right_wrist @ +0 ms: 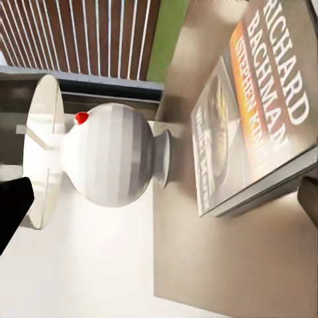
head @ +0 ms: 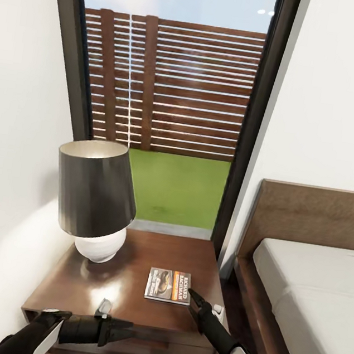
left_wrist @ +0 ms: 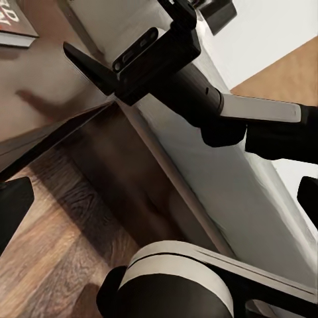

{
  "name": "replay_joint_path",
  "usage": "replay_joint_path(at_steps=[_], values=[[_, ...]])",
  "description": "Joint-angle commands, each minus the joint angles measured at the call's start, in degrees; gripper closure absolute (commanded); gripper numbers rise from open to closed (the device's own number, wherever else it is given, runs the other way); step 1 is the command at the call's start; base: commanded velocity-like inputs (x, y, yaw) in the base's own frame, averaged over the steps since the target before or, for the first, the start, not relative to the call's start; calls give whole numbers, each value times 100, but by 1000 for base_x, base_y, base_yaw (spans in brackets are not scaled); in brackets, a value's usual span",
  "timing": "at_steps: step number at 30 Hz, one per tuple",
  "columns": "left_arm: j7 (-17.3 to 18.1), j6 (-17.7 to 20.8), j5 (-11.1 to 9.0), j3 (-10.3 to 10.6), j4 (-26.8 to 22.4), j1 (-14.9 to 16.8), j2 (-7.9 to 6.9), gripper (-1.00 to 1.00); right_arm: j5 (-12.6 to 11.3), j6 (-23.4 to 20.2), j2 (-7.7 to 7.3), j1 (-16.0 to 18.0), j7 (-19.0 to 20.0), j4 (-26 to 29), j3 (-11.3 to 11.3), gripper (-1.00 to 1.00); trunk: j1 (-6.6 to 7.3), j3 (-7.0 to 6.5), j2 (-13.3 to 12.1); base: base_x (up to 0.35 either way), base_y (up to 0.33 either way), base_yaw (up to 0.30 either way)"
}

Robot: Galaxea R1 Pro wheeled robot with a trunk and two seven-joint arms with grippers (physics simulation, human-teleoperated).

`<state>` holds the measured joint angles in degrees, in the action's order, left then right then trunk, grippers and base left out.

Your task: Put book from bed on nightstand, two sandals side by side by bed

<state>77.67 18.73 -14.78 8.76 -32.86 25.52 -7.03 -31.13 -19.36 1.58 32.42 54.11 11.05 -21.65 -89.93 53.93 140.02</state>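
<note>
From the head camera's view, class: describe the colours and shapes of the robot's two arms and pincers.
Both arms are black with white band-like segments near the wrist. The left pincer and right pincer are black, with long fingers tapering to points. A small grey-white part sits on the left wrist. No cables or markings are visible.

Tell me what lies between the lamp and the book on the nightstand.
Nothing: in the head view, bare nightstand top separates the lamp from the book.

The book (head: 169, 285) is laid on the nightstand (head: 98, 295), right of the lamp (head: 96, 199). The bed (head: 309, 274) is placed to the right, the window (head: 171, 97) beyond.
</note>
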Motion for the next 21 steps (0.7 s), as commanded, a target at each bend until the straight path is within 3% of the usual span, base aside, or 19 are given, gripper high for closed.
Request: replay_joint_path(at_steps=[1, 21], values=[[2, 60, -51, 38, -1, 3, -7, -100, -44, -51, 1, 1, 3, 2, 3, -100, 24, -13, -39, 0, 0, 0], [-131, 56, -43, 36, 1, 2, 74, -100, -7, -2, -5, 1, 5, 41, 15, -100, 463, -372, -841, 0, 0, 0]])
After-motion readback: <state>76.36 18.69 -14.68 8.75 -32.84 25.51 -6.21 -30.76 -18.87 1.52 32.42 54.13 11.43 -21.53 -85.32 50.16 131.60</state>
